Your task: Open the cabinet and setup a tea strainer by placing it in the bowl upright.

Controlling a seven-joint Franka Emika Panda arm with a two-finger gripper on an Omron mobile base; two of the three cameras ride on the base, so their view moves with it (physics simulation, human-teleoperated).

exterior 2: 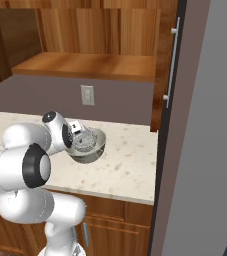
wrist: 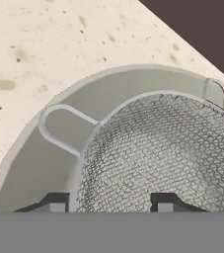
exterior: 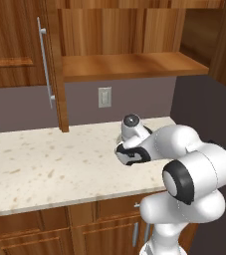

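the gripper [wrist: 111,206] hangs right over the tea strainer [wrist: 168,158] with its tips parted either side of the mesh rim and clamping nothing, the strainer sitting upright inside the bowl [exterior 2: 96,146] on the speckled desk [exterior: 50,164], beneath the open cabinet [exterior 2: 92,65] and its bare shelf.

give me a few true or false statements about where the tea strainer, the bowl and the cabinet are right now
1. The tea strainer sits inside the bowl. True.
2. The bowl stands on the cabinet shelf. False: it stands on the speckled counter.
3. The cabinet is closed. False: its doors are swung open and the shelf shows.
4. The claw is just above the strainer's mesh. True.
5. The strainer lies upside down. False: its open side faces up.
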